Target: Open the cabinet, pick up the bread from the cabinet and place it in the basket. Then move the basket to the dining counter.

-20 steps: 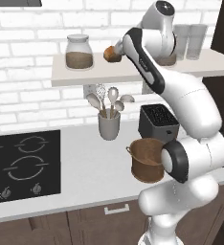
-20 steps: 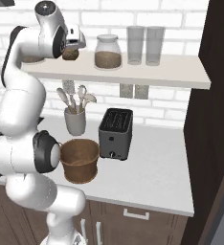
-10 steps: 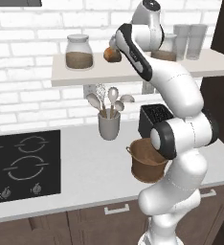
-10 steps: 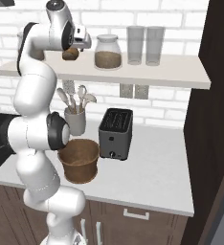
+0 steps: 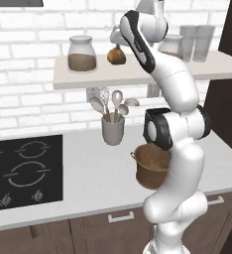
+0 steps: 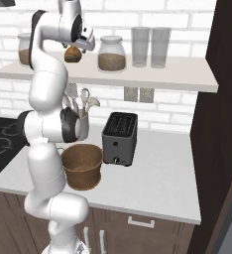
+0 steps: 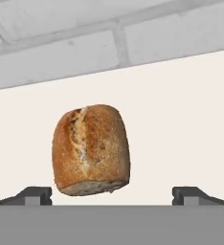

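So the bread (image 7: 91, 149) is sitting up on the shelf (image 5: 138, 74), between two glass jars (image 5: 82, 53). The tool (image 7: 112, 194) is spread wide just in front of it, fingertips (image 7: 35, 195) either side, not touching. Basket (image 6: 82, 165) is on the counter (image 6: 162, 183) beside the toaster (image 6: 119, 138).

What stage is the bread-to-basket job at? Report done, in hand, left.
Done: nothing visibly. In hand: the open gripper faces the rounded golden-brown bread on the pale wall shelf, not gripping it. Left: grasp it and place it in the round brown woven basket.
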Tool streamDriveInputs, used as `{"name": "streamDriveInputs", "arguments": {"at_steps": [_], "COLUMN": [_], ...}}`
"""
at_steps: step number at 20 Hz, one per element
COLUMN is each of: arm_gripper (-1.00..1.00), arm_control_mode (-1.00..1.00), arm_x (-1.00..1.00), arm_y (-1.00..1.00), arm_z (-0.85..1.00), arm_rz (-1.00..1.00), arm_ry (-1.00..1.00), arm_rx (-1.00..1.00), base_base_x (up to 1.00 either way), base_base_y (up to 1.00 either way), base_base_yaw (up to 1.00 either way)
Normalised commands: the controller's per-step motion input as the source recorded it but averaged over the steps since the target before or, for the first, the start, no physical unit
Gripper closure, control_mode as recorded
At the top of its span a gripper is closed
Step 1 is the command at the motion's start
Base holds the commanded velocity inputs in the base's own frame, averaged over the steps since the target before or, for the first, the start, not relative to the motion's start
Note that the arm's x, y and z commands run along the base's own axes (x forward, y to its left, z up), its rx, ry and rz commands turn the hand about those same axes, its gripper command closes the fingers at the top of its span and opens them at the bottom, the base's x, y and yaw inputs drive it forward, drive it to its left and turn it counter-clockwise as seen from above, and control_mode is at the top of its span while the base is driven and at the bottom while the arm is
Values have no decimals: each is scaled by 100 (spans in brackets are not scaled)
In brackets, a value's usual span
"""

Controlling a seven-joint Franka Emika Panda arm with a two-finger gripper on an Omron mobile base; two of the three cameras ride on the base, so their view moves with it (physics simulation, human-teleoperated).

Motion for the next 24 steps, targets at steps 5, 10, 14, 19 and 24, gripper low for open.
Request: {"name": "streamDriveInputs", "arguments": {"at_steps": [5,10,14,19,24], "arm_gripper": [-100,-100,-100,-100,-100], "arm_control_mode": [-100,-100,-100,-100,-100], "arm_x": [21,33,38,10,0], "arm_y": [28,20,0,0,0], "arm_z": [0,0,-8,-22,-26], "arm_rz": [0,0,0,0,0], "arm_ry": [1,3,5,6,5], "arm_rx": [0,-3,-4,-5,-4], "base_base_x": [0,0,0,0,0], "base_base_y": [0,0,0,0,0], "base_base_yaw": [0,0,0,0,0]}}
